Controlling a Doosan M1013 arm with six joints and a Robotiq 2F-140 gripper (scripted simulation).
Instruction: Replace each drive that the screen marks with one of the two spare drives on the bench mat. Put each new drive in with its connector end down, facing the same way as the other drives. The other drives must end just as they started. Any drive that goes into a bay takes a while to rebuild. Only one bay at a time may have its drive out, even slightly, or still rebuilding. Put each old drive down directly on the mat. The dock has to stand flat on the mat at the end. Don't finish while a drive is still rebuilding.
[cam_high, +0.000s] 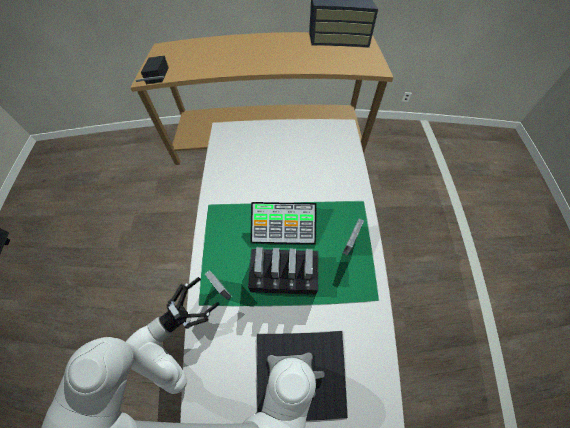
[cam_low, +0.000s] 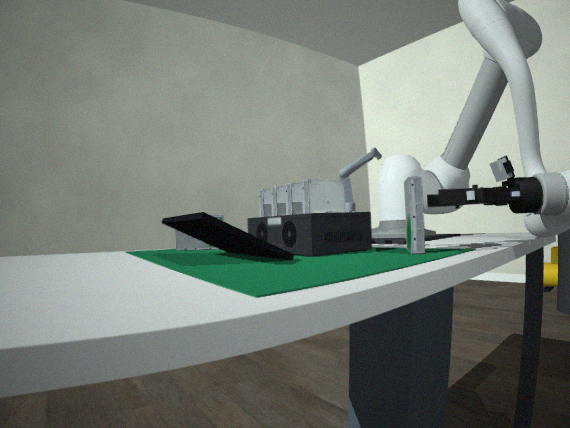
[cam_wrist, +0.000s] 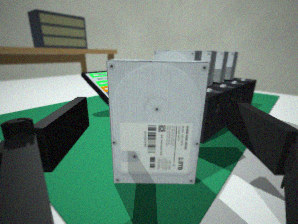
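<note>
The dock (cam_high: 282, 287) (cam_low: 345, 235) (cam_wrist: 214, 120) stands on the green mat (cam_high: 225, 225) (cam_low: 260, 282) (cam_wrist: 75, 185), with a drive upright in every bay. The screen (cam_high: 284, 240) (cam_low: 225, 235) shows orange cells in its first and third columns from the left. One spare drive (cam_high: 217, 285) (cam_low: 416, 215) (cam_wrist: 155, 95) stands upright on the mat left of the dock, label towards the wrist camera. The other spare (cam_high: 354, 236) (cam_low: 192, 241) stands right of the dock. My gripper (cam_high: 208, 292) (cam_low: 431, 200) is open and level, just short of the left spare, its fingers spread wider than the drive.
The white table (cam_high: 285, 165) (cam_low: 150, 310) carries the mat. The arm base stands on a black plate (cam_high: 330, 350) in front of the dock. A grey jointed bar (cam_low: 359, 164) rises behind the dock in the exterior view. A wooden bench (cam_high: 225, 57) with a drawer cabinet (cam_high: 343, 25) is at the back.
</note>
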